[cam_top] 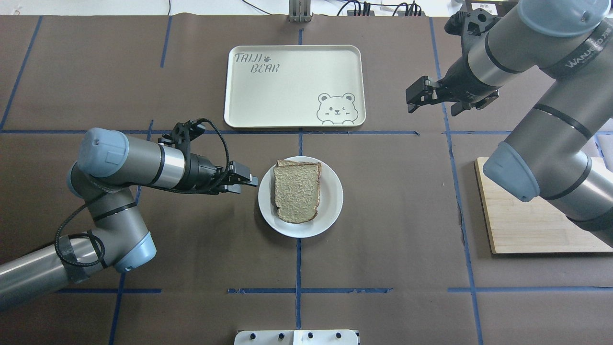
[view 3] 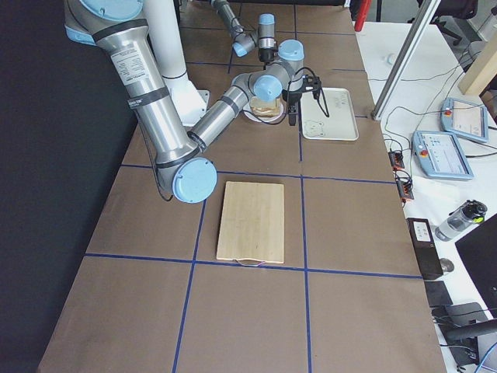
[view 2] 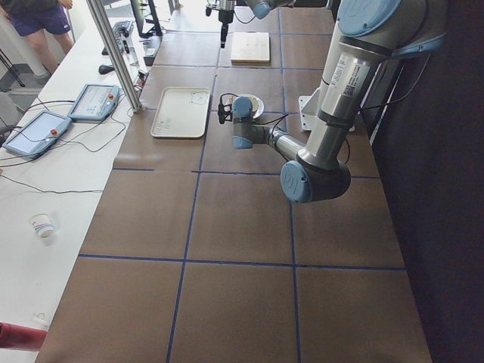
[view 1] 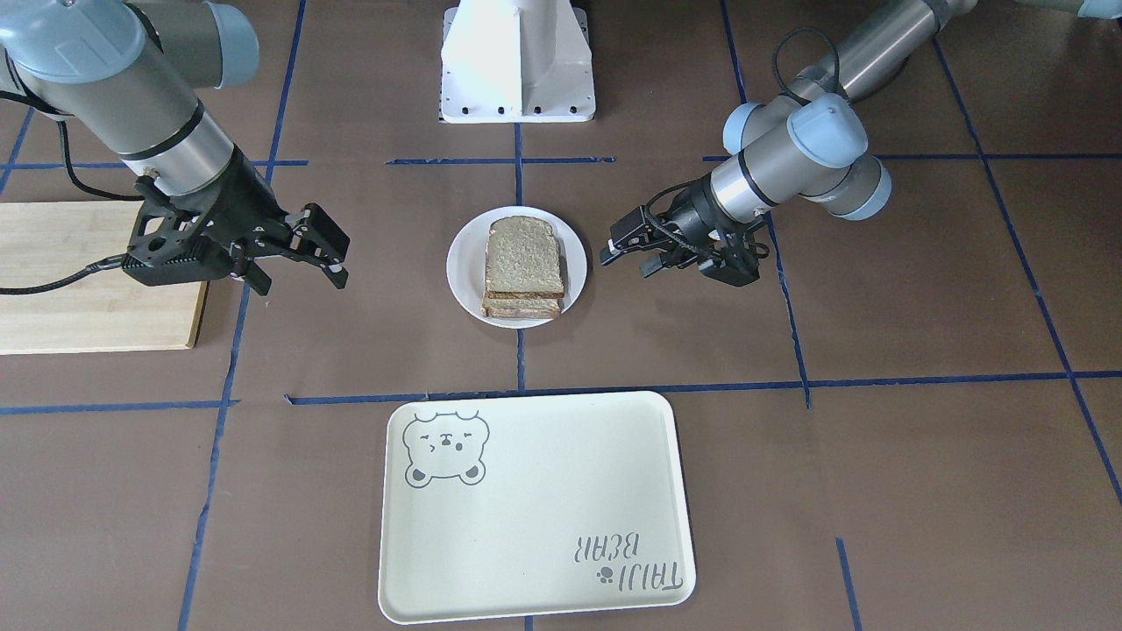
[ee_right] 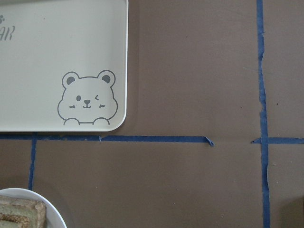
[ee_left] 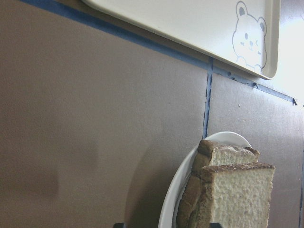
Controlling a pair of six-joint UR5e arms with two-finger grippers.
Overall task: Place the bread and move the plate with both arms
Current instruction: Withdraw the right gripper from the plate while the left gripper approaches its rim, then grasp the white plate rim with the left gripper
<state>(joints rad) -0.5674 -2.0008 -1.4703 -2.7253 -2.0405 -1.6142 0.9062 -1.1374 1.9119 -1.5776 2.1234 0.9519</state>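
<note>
A plain bread slice (view 1: 523,254) lies on top of another slice on the small white plate (view 1: 463,263) at the table's middle. The stack also shows in the overhead view (cam_top: 297,191) on the plate (cam_top: 331,203). My left gripper (cam_top: 245,180) is open and empty, low, just beside the plate's left rim; its wrist view shows the bread (ee_left: 237,194) and the plate's rim (ee_left: 173,202) close ahead. My right gripper (cam_top: 413,97) is open and empty, raised, apart from the plate, near the tray's right end. Its wrist view shows the plate's edge (ee_right: 50,214).
A cream rectangular tray (cam_top: 287,91) with a bear drawing lies beyond the plate. A wooden cutting board (cam_top: 527,215) lies on the right side under my right arm. The white pedestal (view 1: 517,61) stands at the robot's base. Blue tape lines cross the brown table.
</note>
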